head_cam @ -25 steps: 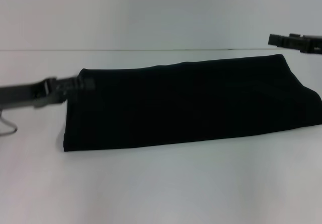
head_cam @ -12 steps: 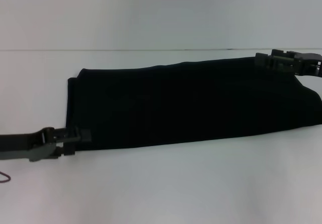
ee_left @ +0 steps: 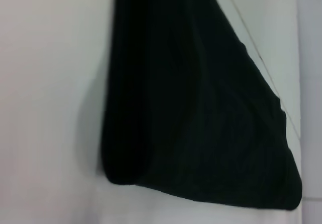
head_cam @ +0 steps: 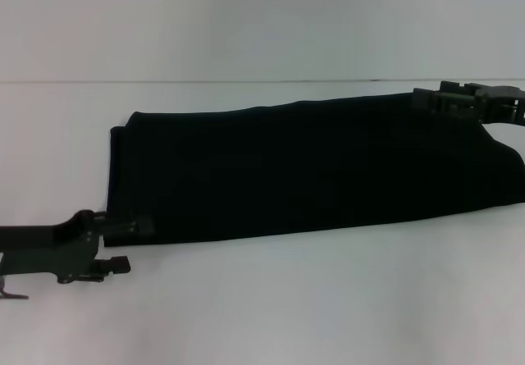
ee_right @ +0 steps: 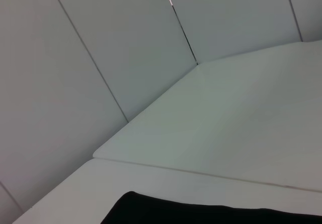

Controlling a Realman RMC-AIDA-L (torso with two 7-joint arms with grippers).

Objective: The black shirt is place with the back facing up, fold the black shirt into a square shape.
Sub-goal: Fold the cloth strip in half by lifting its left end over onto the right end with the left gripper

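One black shirt (head_cam: 312,168) folded | two end effectors: left end effector (head_cam: 123,244), right end effector (head_cam: 431,101)

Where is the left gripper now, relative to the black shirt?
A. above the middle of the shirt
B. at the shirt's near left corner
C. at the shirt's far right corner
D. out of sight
B: in the head view the left gripper sits at the near left corner of the black shirt.
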